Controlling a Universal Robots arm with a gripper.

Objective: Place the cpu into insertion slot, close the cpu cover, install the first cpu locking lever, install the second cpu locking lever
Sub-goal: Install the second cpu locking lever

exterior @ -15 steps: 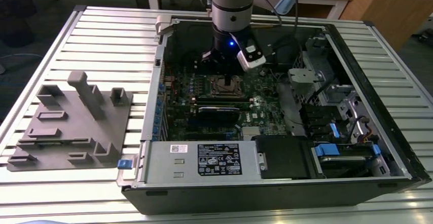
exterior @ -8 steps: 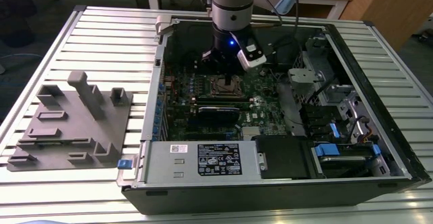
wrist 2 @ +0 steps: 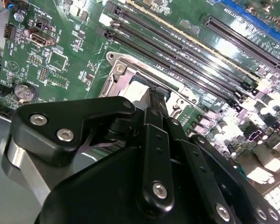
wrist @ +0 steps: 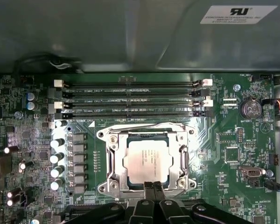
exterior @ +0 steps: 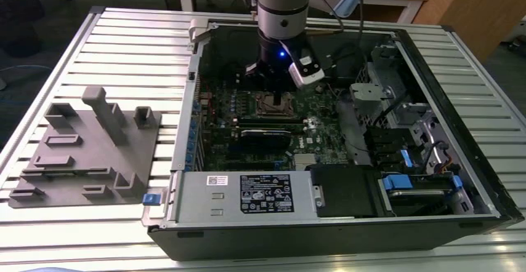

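We find the cpu seated in the insertion slot on the green motherboard, inside the open pc case on the slatted table. The cpu cover lies down around the chip, silvery top showing thru its window. Gripper sits at the socket's edge, fingers drawn together w/ no part held; in the second wrist view the gripper tips meet at the socket rim. Grey fixture lies well apart, to the exterior view's left.

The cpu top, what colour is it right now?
Pale silvery-grey metal, seated in the insertion slot; the cpu shows best in the first wrist view.
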